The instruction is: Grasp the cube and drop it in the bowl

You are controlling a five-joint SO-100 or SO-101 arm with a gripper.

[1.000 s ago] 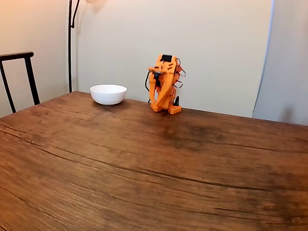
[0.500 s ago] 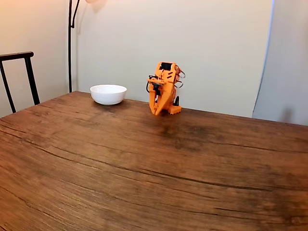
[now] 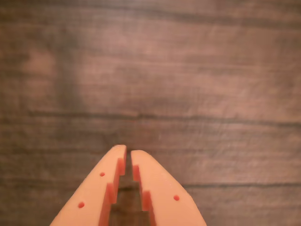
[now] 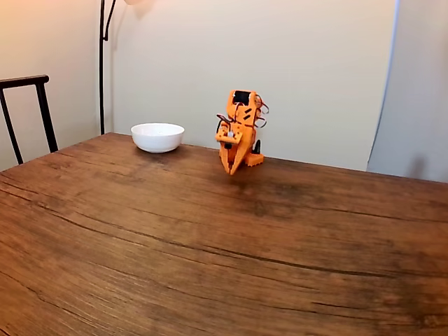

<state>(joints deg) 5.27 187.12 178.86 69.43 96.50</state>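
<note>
A white round bowl [image 4: 157,136] sits near the far edge of the wooden table, left of the orange arm [image 4: 241,126]. My gripper [image 4: 233,170] points down just above the table in front of the arm's base, to the right of the bowl. In the wrist view the two orange fingers of my gripper [image 3: 128,152] are nearly touching, with nothing between them, over bare dark wood. The cube is out of view.
The wooden table [image 4: 210,238] stretches wide toward the camera. A black chair back [image 4: 28,112] stands at the left edge, and a thin black lamp pole [image 4: 102,63] rises behind the bowl. A pale wall runs close behind the arm.
The arm has unfolded from its hunched pose; the gripper swung forward and down toward the table in front of the base.
</note>
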